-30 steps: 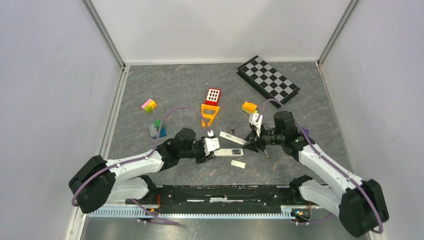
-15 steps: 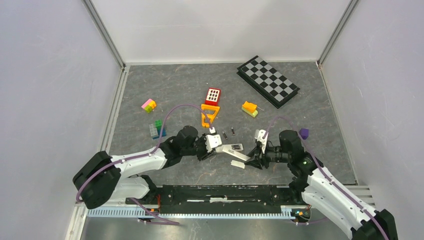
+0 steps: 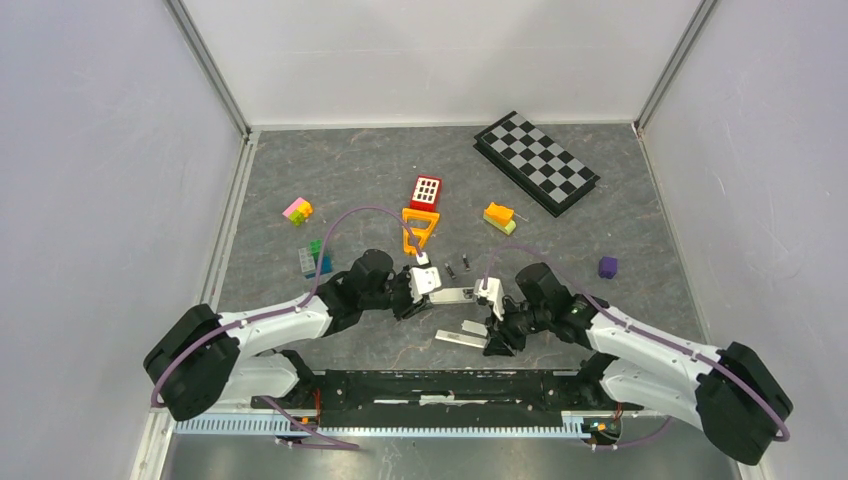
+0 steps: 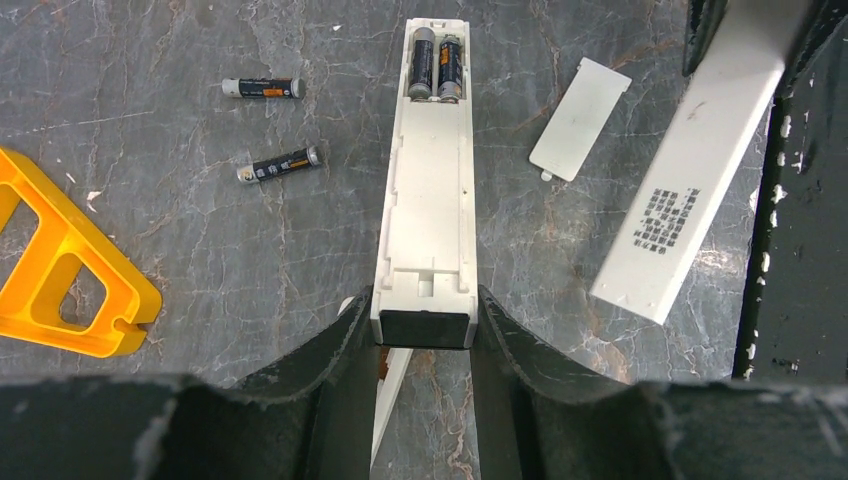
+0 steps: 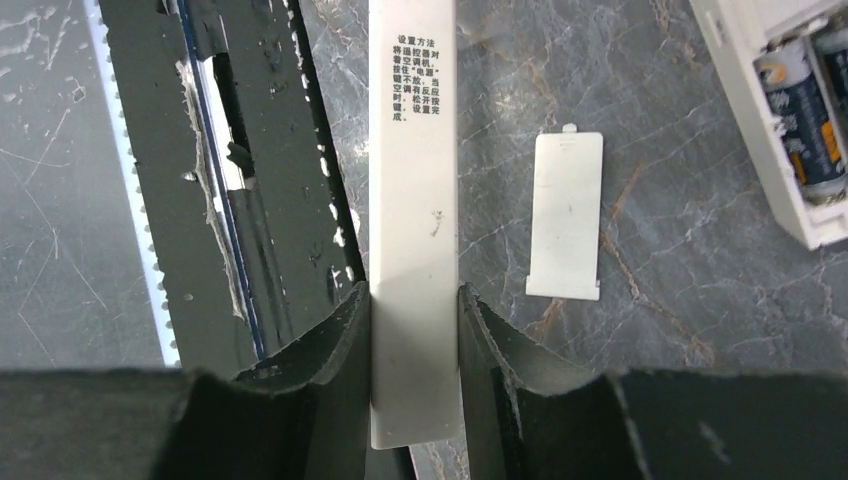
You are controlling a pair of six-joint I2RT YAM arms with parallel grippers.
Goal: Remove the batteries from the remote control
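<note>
Swung left and nearer the arm bases since half a second ago, with right gripper (image 5: 415,300) clamped narrowly on a long white plastic back cover with printed text (image 5: 413,150). Pinched at one end in left gripper (image 4: 425,315): white rectangular plastic remote control (image 4: 425,200), two dark slim cylindrical batteries (image 4: 423,62) seated at its far end, straight ahead. Ahead-left, two loose batteries (image 4: 262,88); ahead-right, flat white plastic cover (image 4: 580,118).

batteries (image 4: 449,68) in remote (image 4: 425,200) | loose batteries (image 4: 281,164) on table (image 4: 200,260) beside it | cover (image 4: 580,118) between it, long back cover
</note>
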